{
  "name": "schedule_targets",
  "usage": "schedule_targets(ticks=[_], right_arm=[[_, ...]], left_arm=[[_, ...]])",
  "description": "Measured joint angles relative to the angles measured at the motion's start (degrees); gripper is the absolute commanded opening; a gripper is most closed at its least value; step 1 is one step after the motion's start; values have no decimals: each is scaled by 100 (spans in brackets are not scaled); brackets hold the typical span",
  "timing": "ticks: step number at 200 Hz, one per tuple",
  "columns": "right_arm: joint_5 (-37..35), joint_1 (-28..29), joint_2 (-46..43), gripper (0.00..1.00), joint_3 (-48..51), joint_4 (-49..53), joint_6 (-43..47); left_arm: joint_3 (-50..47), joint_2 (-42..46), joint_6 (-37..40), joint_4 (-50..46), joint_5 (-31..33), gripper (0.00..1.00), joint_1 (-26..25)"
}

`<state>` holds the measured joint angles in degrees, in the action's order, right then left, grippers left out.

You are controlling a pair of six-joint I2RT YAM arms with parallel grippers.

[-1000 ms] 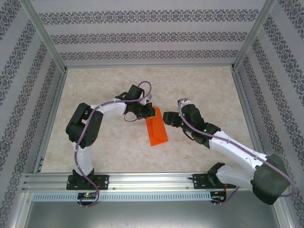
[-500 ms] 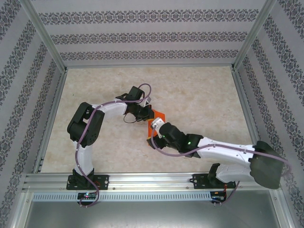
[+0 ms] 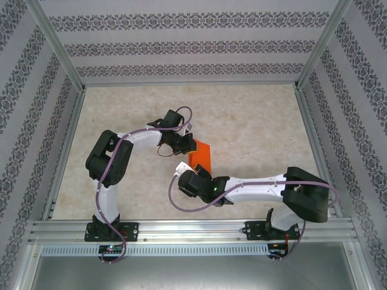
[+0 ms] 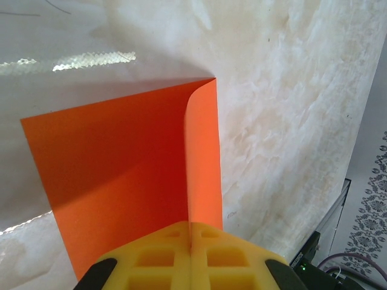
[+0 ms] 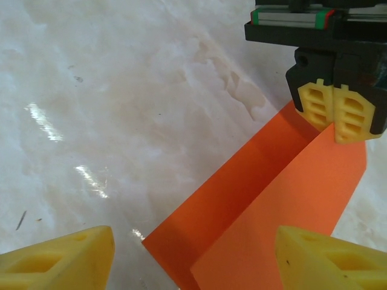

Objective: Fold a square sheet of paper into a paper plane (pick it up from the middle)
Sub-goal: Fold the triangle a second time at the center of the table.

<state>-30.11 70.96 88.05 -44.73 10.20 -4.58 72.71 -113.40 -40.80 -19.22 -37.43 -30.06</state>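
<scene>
Orange square sheet of paper (image 3: 202,157) sits on the table (image 3: 260,121), seen from above, creased down the centre. At the left wrist, the left gripper (image 4: 190,241) is closed tight, pinching the flap's loose edge. At the right wrist, the right gripper (image 5: 193,254) hovers with jaws spread over the near end; the folded flap looks in hand, and pressing it flat probably comes next.

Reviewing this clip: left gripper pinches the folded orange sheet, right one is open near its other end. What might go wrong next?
1. The left gripper is shut on just one end of the square sheet of paper; a sideways tug by the other arm may tear it or pull it free.
2. Its fold looks rounded, not pressed flat; the open right gripper, closing at the near end, may crumple it or set a crooked crease.
</scene>
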Motion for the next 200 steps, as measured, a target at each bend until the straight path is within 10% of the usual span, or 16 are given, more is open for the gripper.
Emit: schedule_targets(ticks=[114,200], right_arm=[[-883,142,153,41,-118,476,-590],[-1123,142,146,1,-85,586,-774]], left_arm=[[0,0,2,-7,0,8,0],[-20,33,-13,-17,74,24,0]])
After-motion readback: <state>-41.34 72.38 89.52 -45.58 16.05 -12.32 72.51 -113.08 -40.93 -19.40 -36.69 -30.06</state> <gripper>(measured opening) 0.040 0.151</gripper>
